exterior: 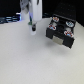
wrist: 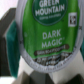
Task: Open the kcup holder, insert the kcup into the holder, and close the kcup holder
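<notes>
Claw [exterior: 33,28] clamped on the kcup [wrist: 46,35], above the surface [exterior: 30,60], apart from the kcup holder [exterior: 61,31], tray slid out.

The gripper [exterior: 33,26] hangs just above the table [exterior: 30,60], toward the exterior view's left, and the kcup [exterior: 33,28] sits between its fingers at the lower end. The kcup holder [exterior: 61,31] stands on the table to the exterior view's right of the gripper, apart from it, and its tray [exterior: 64,41] sticks out at the front, lower than the gripper's side in that view. In the wrist view the kcup [wrist: 47,37] lies directly before the camera between the two fingers [wrist: 12,35], with its lid turned to the camera.
</notes>
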